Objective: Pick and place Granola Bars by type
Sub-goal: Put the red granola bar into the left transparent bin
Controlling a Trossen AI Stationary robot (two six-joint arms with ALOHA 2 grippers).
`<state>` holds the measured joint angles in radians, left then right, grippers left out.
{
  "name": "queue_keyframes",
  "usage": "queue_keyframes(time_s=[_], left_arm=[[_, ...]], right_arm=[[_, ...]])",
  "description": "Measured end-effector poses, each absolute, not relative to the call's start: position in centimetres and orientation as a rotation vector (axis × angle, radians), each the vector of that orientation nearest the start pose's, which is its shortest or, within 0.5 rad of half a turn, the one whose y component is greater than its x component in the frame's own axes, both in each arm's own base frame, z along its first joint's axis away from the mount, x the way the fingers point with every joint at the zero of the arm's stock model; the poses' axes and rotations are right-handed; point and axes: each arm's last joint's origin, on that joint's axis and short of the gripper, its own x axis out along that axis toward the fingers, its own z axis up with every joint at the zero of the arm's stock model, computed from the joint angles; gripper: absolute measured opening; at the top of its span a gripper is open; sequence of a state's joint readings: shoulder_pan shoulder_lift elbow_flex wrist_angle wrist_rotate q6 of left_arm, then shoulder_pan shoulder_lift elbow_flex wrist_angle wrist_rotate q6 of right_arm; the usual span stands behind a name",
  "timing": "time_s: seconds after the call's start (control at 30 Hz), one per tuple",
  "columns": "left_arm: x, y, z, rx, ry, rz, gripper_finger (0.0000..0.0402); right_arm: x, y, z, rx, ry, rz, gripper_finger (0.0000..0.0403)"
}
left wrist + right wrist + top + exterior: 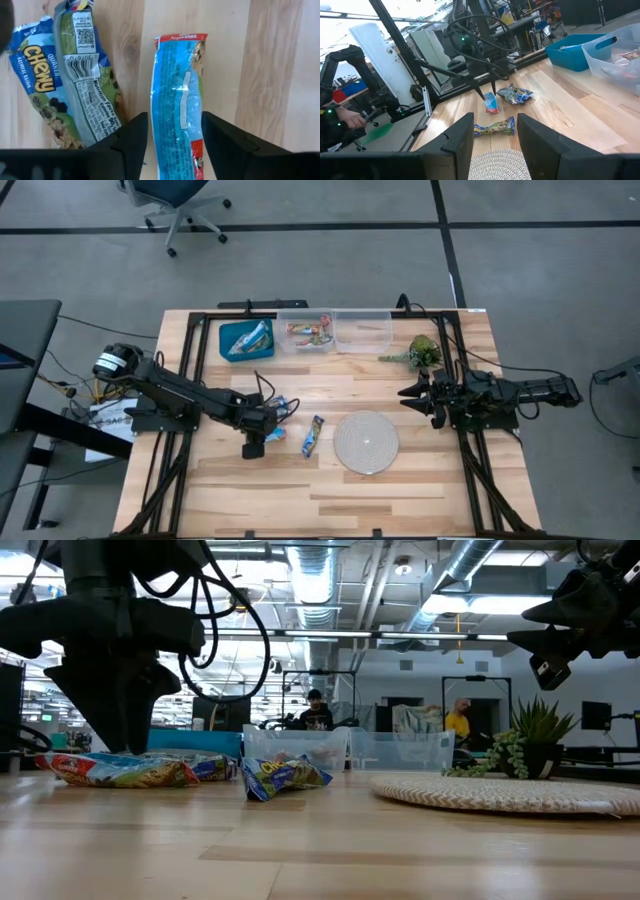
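One granola bar (177, 100) between left gripper (172, 137) fingers.

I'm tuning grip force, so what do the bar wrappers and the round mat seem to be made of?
The granola bar wrappers look like thin glossy plastic film: crinkled, printed, sealed ends. The round mat looks woven from pale fibre or cord, matte, with concentric ridges; the exact fibre can't be told.

A grey floor (90, 260) crossed by dark lines is lying around the wooden table (420, 500), with a blue office chair (175, 205) standing beyond it. Past the table, ceiling ducts (480, 565) are running overhead while two people (316, 712) are sitting among workstations.
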<state>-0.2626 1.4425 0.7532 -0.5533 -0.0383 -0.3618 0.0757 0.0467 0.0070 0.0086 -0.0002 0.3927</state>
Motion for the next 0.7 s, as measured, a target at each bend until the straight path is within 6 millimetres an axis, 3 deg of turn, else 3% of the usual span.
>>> queue_keyframes(time_s=[0.2, 0.7], left_arm=[[23.6, -6.2, 16.3, -0.128, 1.243, 0.029, 0.02], [22.6, -6.0, 14.7, -0.14, 1.262, 0.038, 0.0198]], right_arm=[[10.0, 0.8, 16.3, 0.391, 0.045, 0.069, 0.0142], [10.0, 0.8, 16.3, 0.391, 0.045, 0.069, 0.0141]])
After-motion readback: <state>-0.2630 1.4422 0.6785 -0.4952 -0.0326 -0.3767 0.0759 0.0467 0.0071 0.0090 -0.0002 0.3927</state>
